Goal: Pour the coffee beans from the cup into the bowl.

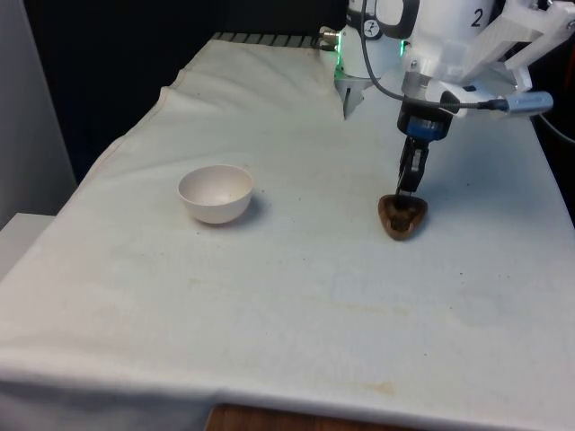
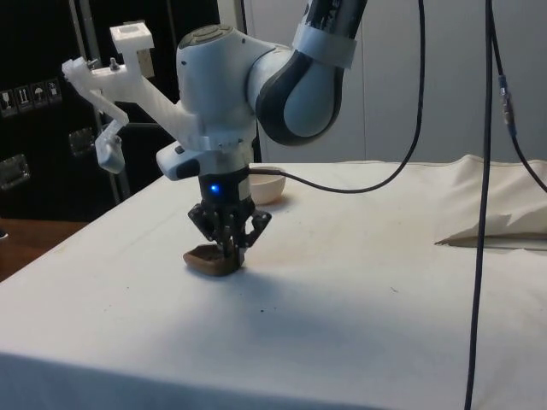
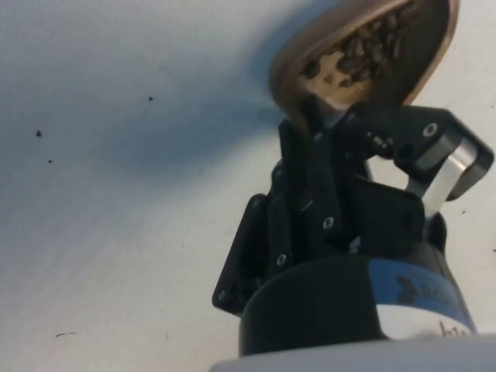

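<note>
A small brown cup (image 1: 402, 218) with dark coffee beans inside stands on the white cloth at the front view's right. My gripper (image 1: 406, 193) comes down on it from above, and its black fingers are shut on the cup's far rim in the front view. In the side view the gripper (image 2: 229, 248) pinches the cup (image 2: 211, 259) while the cup rests on the table. The wrist view has the beans in the cup (image 3: 364, 54) just beyond the fingertips of the gripper (image 3: 322, 120). An empty white bowl (image 1: 215, 193) sits upright to the front view's left, apart from the cup; the side view shows this bowl (image 2: 267, 186) behind the arm.
The cloth (image 1: 296, 296) covers the whole table and rises in a fold (image 1: 269, 54) at the far end. Black cables (image 2: 483, 213) hang in the side view's foreground. Open cloth lies between cup and bowl.
</note>
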